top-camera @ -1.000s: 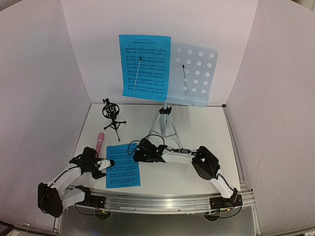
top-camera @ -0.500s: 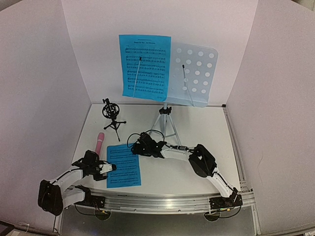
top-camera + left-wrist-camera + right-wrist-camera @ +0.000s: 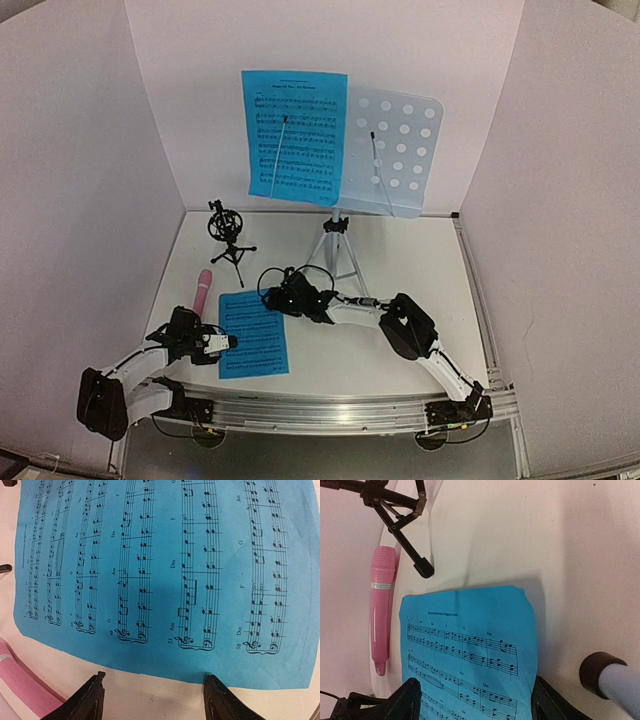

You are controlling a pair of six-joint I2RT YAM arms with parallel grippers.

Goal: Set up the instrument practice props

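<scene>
left gripper: released, at edge of the flat sheet
right gripper: released, above same sheet
pink microphone: beside sheet

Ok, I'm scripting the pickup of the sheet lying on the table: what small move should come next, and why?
Probably lower the right gripper onto the sheet's far right corner and close. Its jaws stand open over that corner, which seems slightly raised off the table, and the music stand's right half is bare.
</scene>
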